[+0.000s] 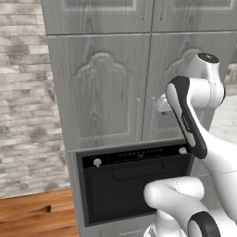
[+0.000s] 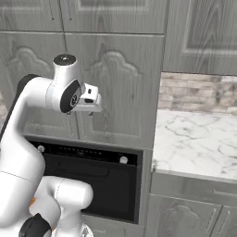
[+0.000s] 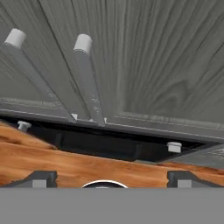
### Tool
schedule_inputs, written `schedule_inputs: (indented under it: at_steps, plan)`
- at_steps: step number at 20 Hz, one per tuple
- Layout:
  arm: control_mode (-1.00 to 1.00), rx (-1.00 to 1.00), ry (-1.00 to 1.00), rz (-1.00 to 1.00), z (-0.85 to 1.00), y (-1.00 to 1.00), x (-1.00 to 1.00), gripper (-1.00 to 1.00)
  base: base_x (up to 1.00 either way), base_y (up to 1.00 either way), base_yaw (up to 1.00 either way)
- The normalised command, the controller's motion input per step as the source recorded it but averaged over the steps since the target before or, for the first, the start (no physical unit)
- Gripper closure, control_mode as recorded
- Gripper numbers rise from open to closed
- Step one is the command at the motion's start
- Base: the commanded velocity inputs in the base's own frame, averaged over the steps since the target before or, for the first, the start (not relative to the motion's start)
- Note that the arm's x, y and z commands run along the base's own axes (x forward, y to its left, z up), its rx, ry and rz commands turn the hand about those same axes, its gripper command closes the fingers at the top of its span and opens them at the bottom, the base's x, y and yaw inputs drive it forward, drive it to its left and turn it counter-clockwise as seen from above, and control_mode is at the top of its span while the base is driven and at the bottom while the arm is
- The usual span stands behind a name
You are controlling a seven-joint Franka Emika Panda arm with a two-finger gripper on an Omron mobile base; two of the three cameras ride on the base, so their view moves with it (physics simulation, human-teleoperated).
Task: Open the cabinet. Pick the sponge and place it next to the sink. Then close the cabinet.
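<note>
The arm rises from the base, folds at a dark elbow and reaches forward so that the gripper (image 2: 92, 102) sits close against the cabinet (image 1: 99, 90), at about the middle seam where its two arched-panel doors meet. In the left base view the hand shows at 3 o'clock, mostly hidden behind the forearm; in the right base view it sits at 9 o'clock, wrist cylinder upright above it, the hand pointing toward the door face. Both doors are shut. From the hand view the two slim handles run side by side: the nearer handle (image 3: 89, 78) goes from 11 o'clock down toward centre, the other handle (image 3: 37, 72) lies at 10 o'clock. The two dark fingertips (image 3: 41, 178) stand wide apart at 7 and 5 o'clock, with nothing between them and touching neither handle. Under the cabinet sits a black built-in oven (image 1: 134, 183) with white knobs. To the cabinet's right, at 3 o'clock in the right base view, lies a marble counter (image 2: 194, 139).
</note>
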Motion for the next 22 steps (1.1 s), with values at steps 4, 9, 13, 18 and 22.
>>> schedule_inputs:
  at_steps: [4,9,13,18,22]
  plan:
    - [1.0,0.0,0.0,0.0,0.0,0.0,0.0,-1.0,-0.6,0.0,0.0]
    - [1.0,0.0,0.0,0.0,0.0,0.0,0.0,-1.0,-0.6,0.0,0.0]
    - [-1.0,0.0,0.0,0.01,0.0,0.0,-0.11,-1.0,-0.45,0.0,0.0]
    - [-1.0,0.0,0.0,0.05,0.0,0.0,0.0,-1.0,0.0,0.0,0.0]
    - [-1.0,0.0,-0.02,0.0,0.0,0.15,0.0,-1.0,0.0,0.0,0.0]
